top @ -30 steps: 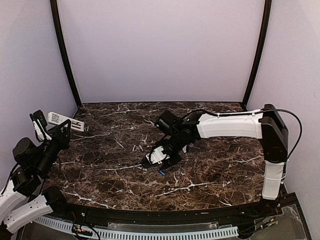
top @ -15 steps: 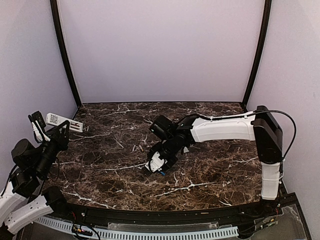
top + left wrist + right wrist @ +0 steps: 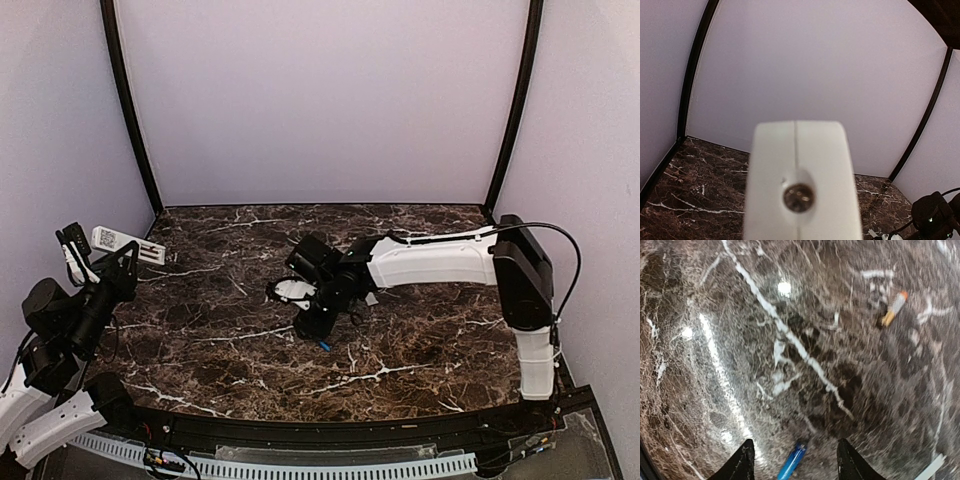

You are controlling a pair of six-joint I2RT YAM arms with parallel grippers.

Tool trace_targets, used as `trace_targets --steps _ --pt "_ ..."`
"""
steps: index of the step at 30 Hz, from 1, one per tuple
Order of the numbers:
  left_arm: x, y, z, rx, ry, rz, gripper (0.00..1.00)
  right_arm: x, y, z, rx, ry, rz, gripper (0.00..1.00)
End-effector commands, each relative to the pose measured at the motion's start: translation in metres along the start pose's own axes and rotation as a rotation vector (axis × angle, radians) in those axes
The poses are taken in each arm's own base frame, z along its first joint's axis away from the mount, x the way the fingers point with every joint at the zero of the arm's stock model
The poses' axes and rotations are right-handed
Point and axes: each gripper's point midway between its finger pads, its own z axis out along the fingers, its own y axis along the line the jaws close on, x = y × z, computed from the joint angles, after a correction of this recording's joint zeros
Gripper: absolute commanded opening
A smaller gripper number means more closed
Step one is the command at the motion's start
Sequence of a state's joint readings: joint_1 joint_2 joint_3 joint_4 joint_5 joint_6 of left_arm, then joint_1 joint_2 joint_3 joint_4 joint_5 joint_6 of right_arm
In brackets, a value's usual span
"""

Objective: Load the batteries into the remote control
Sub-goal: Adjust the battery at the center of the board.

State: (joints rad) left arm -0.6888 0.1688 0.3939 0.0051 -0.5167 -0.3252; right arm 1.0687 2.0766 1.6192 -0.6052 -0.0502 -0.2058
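Right wrist view: right end effector [image 3: 795,446] is open over the blue battery [image 3: 793,461] on the desk [image 3: 715,315], apparently the pickup stage. Left end effector [image 3: 100,252] grips the remote control [image 3: 118,240] aloft. Next, lower and close squarely.

**Top view.** Soft, even light from above leaves the lilac walls [image 3: 320,100] bright and almost shadowless. The dark marble desk [image 3: 420,340] reads dim, with only a faint sheen. The black corner posts [image 3: 125,110] curve slightly, a sign of wide-angle distortion.

**Left wrist view.** The white end of the remote control [image 3: 800,185] fills the foreground out of focus, its edges soft. The walls behind it are sharper and evenly lit.

**Right wrist view.** Blur smears the marble veins. Round glare spots [image 3: 784,288] sit on the polished surface. The blue battery [image 3: 793,461] and the grey-tan battery [image 3: 892,309] show fuzzy outlines.
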Motion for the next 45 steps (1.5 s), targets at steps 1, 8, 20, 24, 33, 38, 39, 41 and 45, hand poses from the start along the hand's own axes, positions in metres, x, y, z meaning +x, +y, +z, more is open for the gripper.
trace_targets --steps 1,8,20,24,33,38,39,41,45 --pt "-0.009 0.0 -0.002 0.0 -0.025 -0.011 0.0 0.029 0.008 0.006 0.063 0.14 0.408 0.55" --pt "-0.014 -0.001 -0.005 0.008 -0.036 -0.02 0.0 0.053 0.008 0.02 0.119 0.247 0.461 0.53" --pt "-0.011 0.002 -0.006 -0.003 -0.028 -0.017 0.0 0.078 0.012 0.037 0.128 0.344 0.531 0.16" --pt "-0.013 0.003 -0.006 -0.007 -0.033 -0.016 0.0 0.094 0.002 0.031 0.188 0.362 0.617 0.1" --pt "-0.012 -0.002 -0.006 0.019 -0.026 -0.027 0.0 0.155 -0.036 0.0 0.227 0.306 0.983 0.0" --pt "-0.012 -0.003 -0.006 0.018 -0.014 -0.026 0.0 0.185 -0.035 -0.016 0.251 0.277 1.156 0.0" --pt "-0.012 -0.004 -0.005 0.024 -0.012 -0.027 0.0 0.188 -0.035 -0.016 0.237 0.258 1.2 0.0" --pt "-0.011 -0.006 -0.004 0.034 -0.008 -0.03 0.0 0.197 -0.033 -0.015 0.214 0.234 1.295 0.0" --pt "-0.011 -0.012 -0.002 0.057 0.003 -0.026 0.0 0.209 -0.037 -0.021 0.25 0.206 1.442 0.0"
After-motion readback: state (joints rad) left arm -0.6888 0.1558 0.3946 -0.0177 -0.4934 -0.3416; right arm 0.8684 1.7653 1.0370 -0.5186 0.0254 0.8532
